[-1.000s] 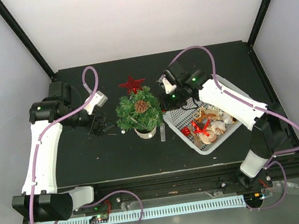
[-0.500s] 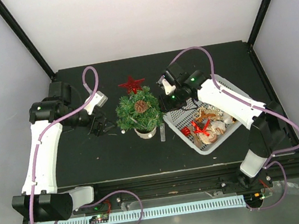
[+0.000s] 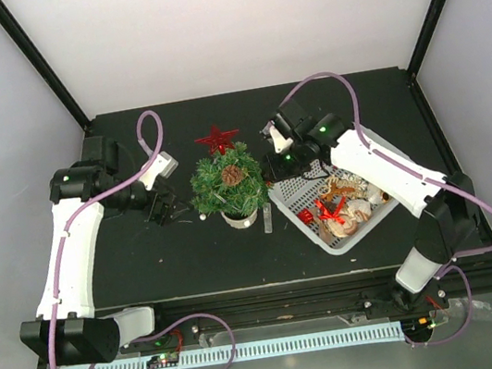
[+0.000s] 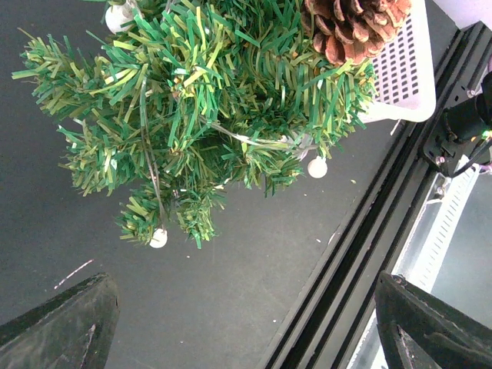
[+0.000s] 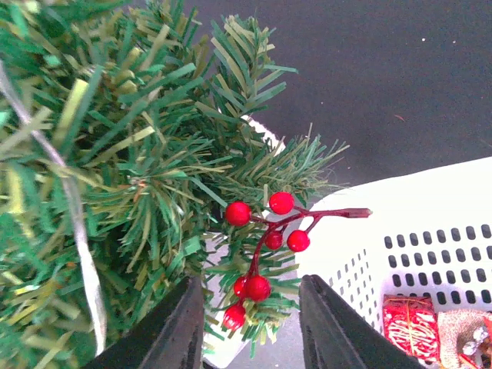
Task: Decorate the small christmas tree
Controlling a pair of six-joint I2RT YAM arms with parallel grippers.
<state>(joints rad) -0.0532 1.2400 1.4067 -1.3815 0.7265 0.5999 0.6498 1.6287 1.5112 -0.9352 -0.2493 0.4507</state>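
Basket: white, sitting right of centre.
Small christmas tree: standing mid-table, just beside basket.
Left gripper: hovering left of tree, jaws wide, empty.
Right gripper: jaws standing parted around sprig, not pinching.
Berry sprig: lying shallow on an outer branch.
Risk: finger brushing past could be dragging sprig off.
Views: right wrist alone is showing berries; top view is hiding them.
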